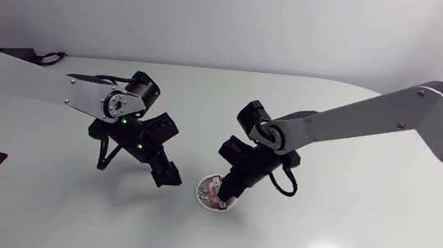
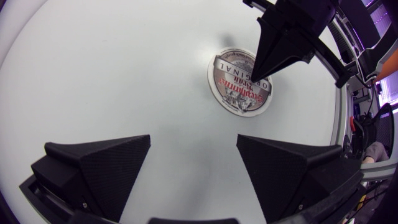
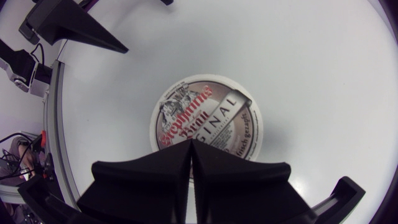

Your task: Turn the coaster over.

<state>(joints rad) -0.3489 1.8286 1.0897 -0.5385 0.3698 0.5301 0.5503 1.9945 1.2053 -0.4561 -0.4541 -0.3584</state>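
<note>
Cardboard item logged: found the round printed beer coaster (image 1: 214,194) lying flat, print upward, on the white table (image 1: 342,236), lower centre of the head frame. Observed the matte black right gripper (image 1: 227,197) clenched on nothing, tips over the coaster's printed face. Observed the matte black left gripper (image 1: 168,176) released, spread wide, clear of the coaster at centre left. Judged flip not yet done. Judged main risk: sliding rather than tipping, owing to the smooth tabletop and absence of any grasp.
</note>
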